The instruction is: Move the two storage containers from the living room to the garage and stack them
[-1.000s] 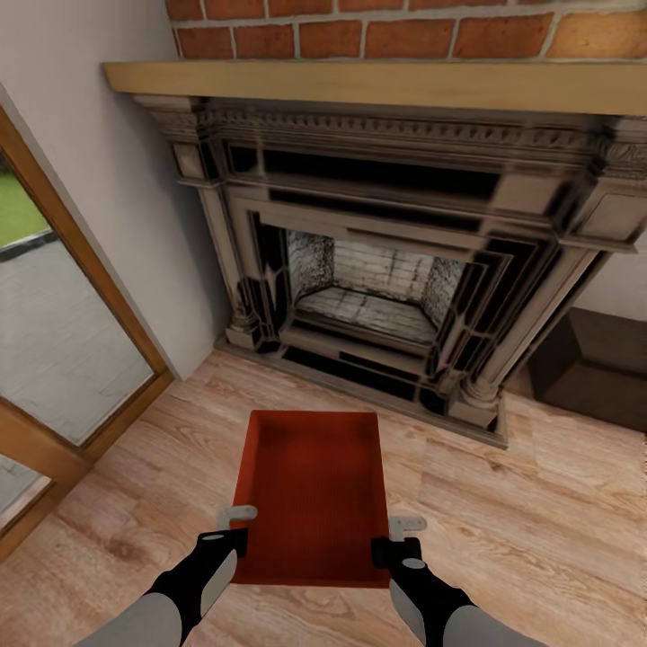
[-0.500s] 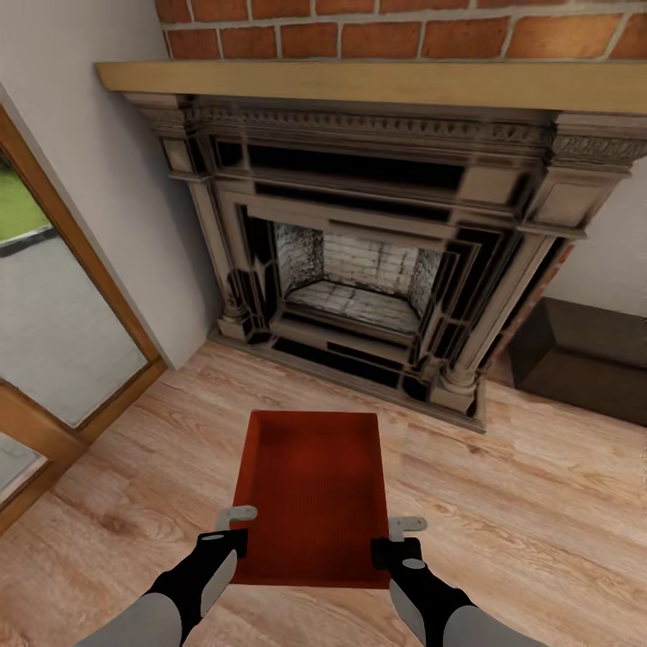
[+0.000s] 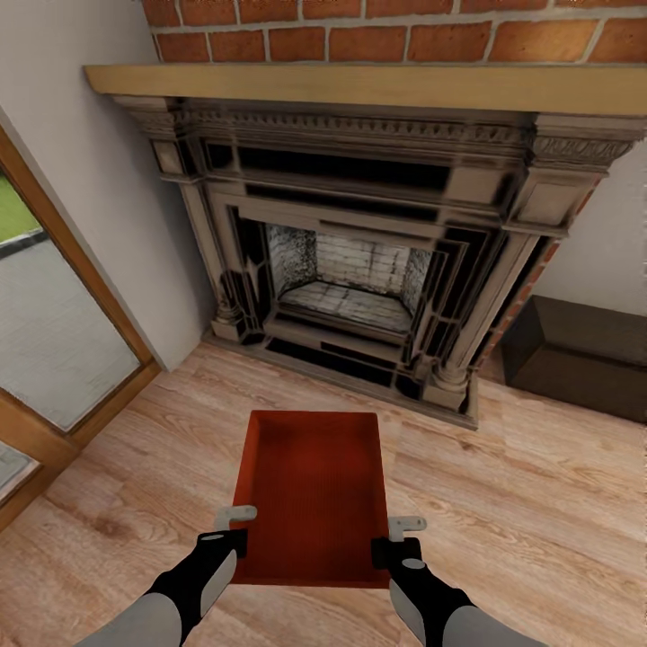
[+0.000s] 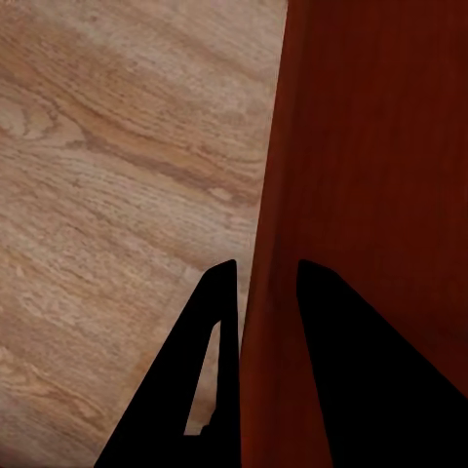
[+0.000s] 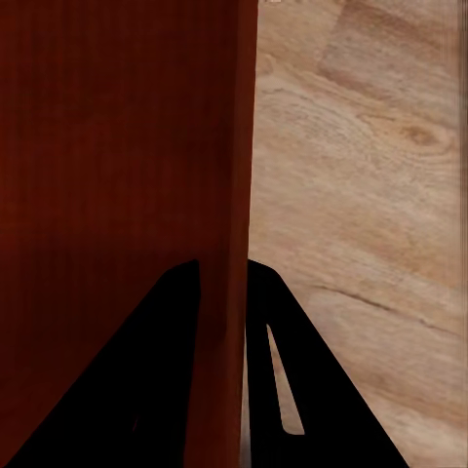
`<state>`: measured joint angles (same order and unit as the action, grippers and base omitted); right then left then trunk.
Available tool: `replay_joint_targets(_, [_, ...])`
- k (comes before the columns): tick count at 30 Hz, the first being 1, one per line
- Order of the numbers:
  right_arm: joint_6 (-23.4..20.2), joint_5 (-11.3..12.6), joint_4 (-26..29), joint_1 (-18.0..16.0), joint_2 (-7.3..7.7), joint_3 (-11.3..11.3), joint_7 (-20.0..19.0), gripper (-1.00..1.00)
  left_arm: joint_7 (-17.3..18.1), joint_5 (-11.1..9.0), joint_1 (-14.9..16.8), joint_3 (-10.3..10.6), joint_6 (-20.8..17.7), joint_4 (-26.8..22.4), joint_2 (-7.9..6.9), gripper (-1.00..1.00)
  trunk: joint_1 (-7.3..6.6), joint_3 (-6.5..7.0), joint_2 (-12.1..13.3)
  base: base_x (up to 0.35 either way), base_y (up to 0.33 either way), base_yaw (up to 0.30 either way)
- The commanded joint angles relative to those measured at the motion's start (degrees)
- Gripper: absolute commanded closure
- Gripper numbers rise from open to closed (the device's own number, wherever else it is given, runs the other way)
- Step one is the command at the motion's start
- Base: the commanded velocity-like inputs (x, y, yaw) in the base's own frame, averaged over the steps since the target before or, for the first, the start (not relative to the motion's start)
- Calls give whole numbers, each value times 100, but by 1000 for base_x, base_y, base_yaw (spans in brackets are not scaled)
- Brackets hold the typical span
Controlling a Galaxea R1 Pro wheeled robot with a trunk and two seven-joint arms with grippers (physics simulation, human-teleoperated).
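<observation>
— How are your arms posed?
— Both reach forward, low. Your left gripper [image 3: 235, 528] clamps the left wall of the red box [image 3: 314, 494]; your right gripper [image 3: 399, 536] clamps its right wall.
— Where is the box?
— Held above the wood floor [image 3: 530, 503], facing the fireplace [image 3: 359, 261]. No readable writing.

Red-orange storage container [image 3: 313, 499], open-topped and empty (level, lengthwise toward the fireplace), above light wood planks.
</observation>
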<state>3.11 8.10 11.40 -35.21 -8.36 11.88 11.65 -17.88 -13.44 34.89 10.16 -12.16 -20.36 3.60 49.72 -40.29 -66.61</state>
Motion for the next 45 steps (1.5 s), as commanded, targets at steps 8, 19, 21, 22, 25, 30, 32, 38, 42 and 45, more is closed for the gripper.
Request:
replay_joint_targets(8, [32, 113, -33, -3, 18, -80, 39, 100, -66, 97, 8, -27, -40, -38, -9, 100, 0, 53, -3, 0, 0, -145])
replay_joint_targets(19, [32, 120, -33, -3, 25, -80, 39, 100, -66, 96, 9, -31, -40, -38, -17, 100, 0, 113, -3, 0, 0, -104])
replay_joint_targets(21, [32, 121, -33, -3, 23, -80, 39, 100, -66, 96, 9, -31, -40, -38, -18, 100, 0, 116, -3, 0, 0, -11])
replay_joint_targets(22, [32, 121, -34, -3, 21, -80, 39, 100, -66, 96, 7, -31, -39, -38, -18, 100, 0, 121, -3, 0, 0, -6])
replay_joint_targets(25, [32, 122, -36, -3, 19, -80, 39, 100, -66, 103, 8, -32, -38, -34, -18, 100, 0, 142, -3, 0, 0, -3])
replay_joint_targets(30, [32, 122, -36, -3, 19, -83, 39, 100, -66, 105, 6, -32, -33, -30, -25, 100, 0, 186, -3, 0, 0, 0])
replay_joint_targets(32, [32, 122, -39, -3, 18, -82, 40, 100, -63, 105, 6, -32, -32, -28, -21, 100, 0, 204, -3, 0, 0, 0])
replay_joint_targets(38, [32, 122, -42, -3, 16, -84, 39, 100, -58, 87, 7, -32, 144, -22, -20, 100, 0, 258, -3, 0, 0, 0])
replay_joint_targets(42, [32, 122, -42, -3, 14, -83, 39, 100, -58, 80, 8, -32, 323, -13, -22, 100, 0, 294, -3, 0, 0, 0])
replay_joint_targets(45, [32, 122, -42, -3, 3, -81, 39, 100, -44, 79, 9, -36, 351, -12, -27, 100, 0, 321, -3, 0, 0, 0])
